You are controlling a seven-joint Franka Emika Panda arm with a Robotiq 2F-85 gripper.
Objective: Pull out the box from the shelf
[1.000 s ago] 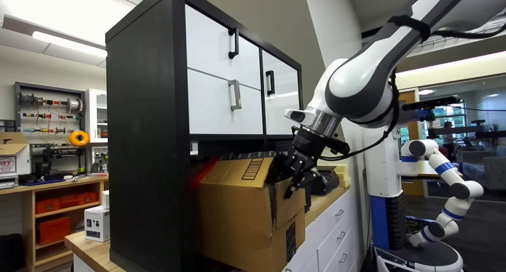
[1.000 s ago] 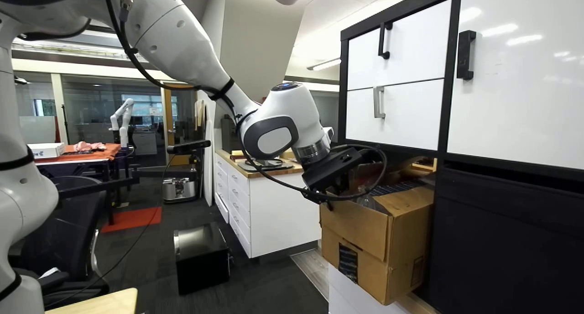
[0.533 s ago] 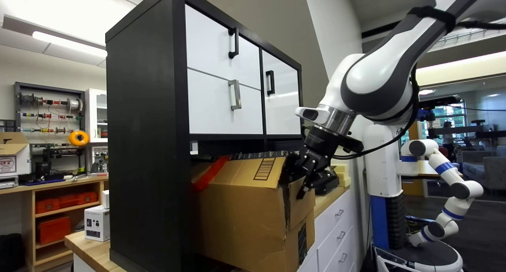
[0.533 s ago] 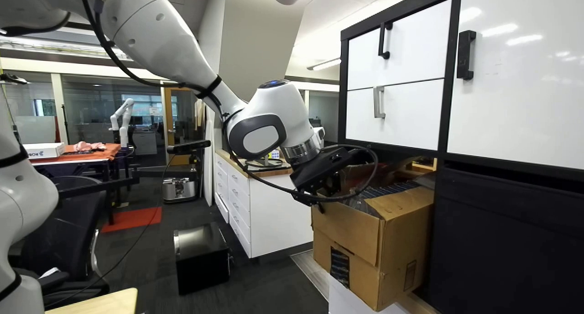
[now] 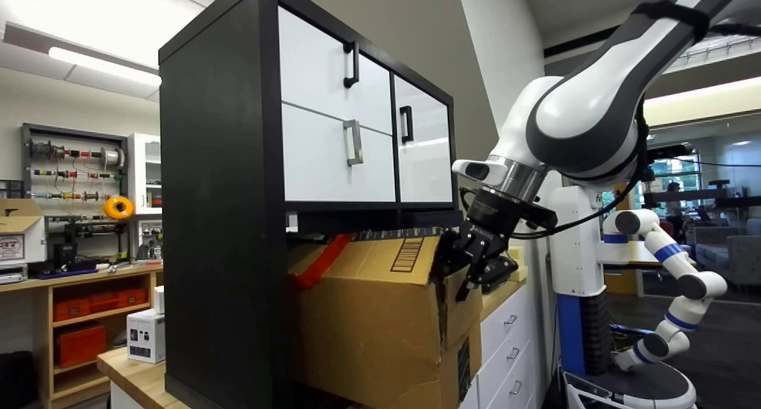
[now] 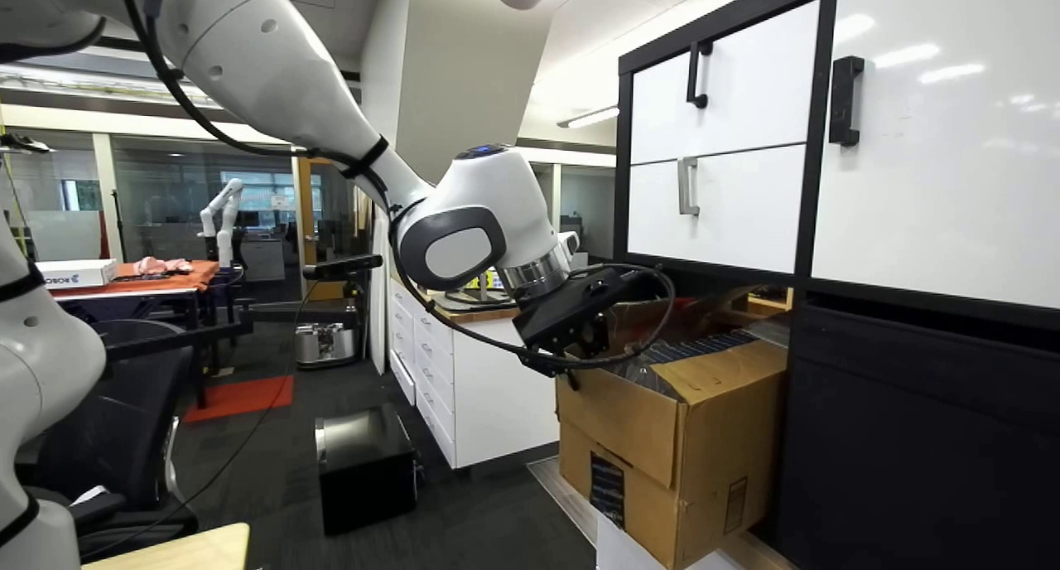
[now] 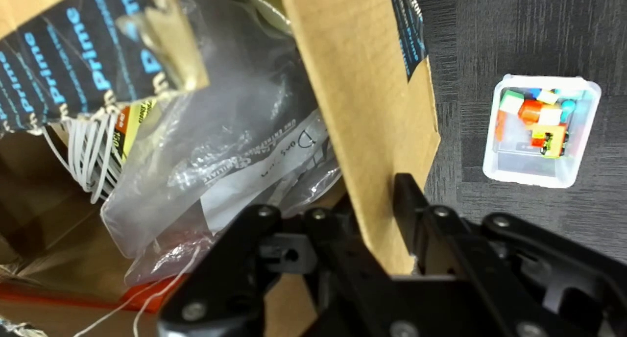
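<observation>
The brown cardboard box [image 5: 368, 332] sticks out from the dark lower row of the black-and-white shelf [image 5: 214, 189]; its rear part is still inside. In an exterior view the box [image 6: 733, 446] leans forward, its front past the shelf [image 6: 720, 210]. My gripper [image 5: 458, 278] straddles the top edge of the box's front wall, one finger outside, the other inside. In the wrist view the gripper [image 7: 376, 214] has the wall between its fingers, the outer one touching it; the inner fingertip is mostly hidden. The open box holds plastic bags and white cable.
A red strip [image 5: 324, 263] lies over the box's rear top edge. White drawers [image 5: 505, 349] stand behind the box. A clear bin of toys [image 7: 541, 131] and a black cabinet [image 6: 364, 470] stand on the floor. A wooden table corner [image 6: 174, 549] is in front.
My gripper and the box have moved together away from the shelf. More of the box's side and the red strip now show. The grip on the front wall looks the same.
</observation>
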